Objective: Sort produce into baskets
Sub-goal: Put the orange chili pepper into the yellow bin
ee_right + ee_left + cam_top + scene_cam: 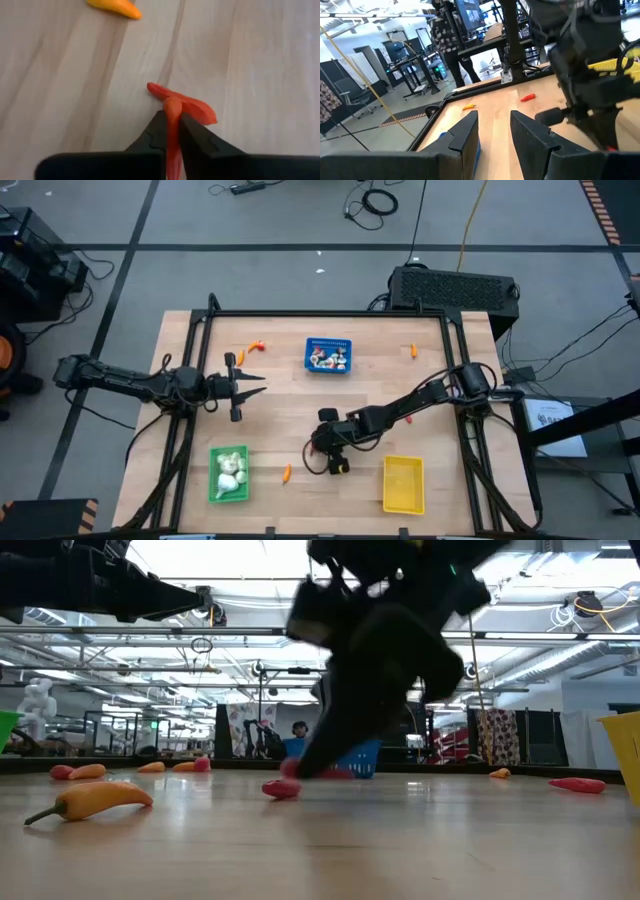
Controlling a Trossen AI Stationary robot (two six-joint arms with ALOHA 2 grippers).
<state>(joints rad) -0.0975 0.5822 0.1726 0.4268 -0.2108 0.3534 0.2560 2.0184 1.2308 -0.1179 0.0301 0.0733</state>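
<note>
Three baskets (328,356) on the table (300,410): one far centre, two (228,474) near, left and right (403,484). Produce (286,473) scattered between.

1. My two arms are dark, nearly black, built of jointed segments.
2. Black cables loop along my right arm near its wrist.
3. My left pincer (492,137) has two broad, matte black fingers (465,132) with flat, angular faces.
4. My right pincer (172,132) has narrow black fingers (155,135) tapering to wedge-like tips.
5. My right wrist housing is bulky, boxy and black.
</note>
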